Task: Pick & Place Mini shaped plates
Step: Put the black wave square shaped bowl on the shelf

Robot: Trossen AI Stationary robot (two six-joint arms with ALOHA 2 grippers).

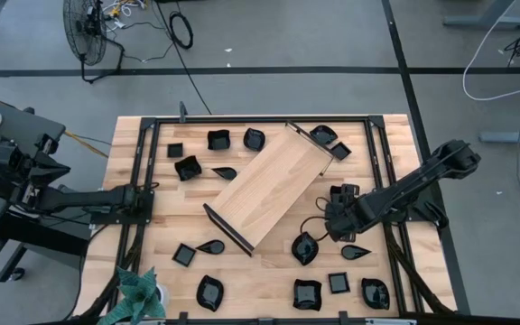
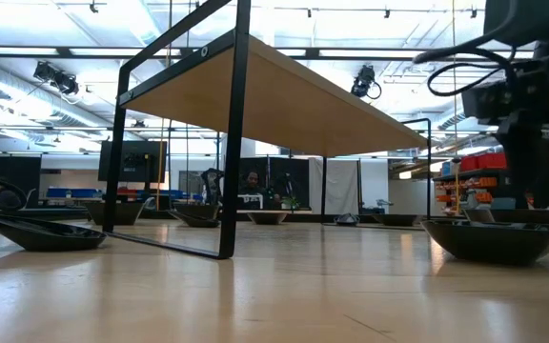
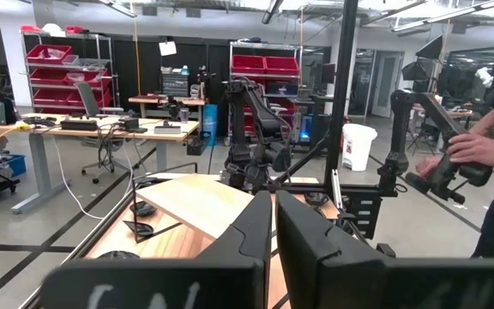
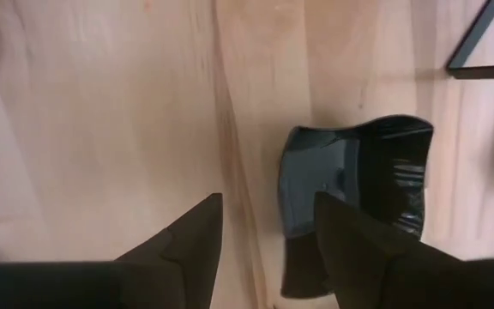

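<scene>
I see the right gripper (image 4: pixel 264 227) above the counter (image 1: pixel 269 271), jaws open over a plate (image 4: pixel 358 172) beside the tray (image 1: pixel 269 185). Left gripper (image 3: pixel 273 223) closed, empty, at counter's left edge.

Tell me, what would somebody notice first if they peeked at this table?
Probably the long light-wood tray lying slantwise across the middle of the table, with little glossy black plates scattered all around it. Next, the right end effector, open, hanging just above a wavy-rimmed black plate beside the tray. The left end effector waits shut at the table's left edge.
</scene>
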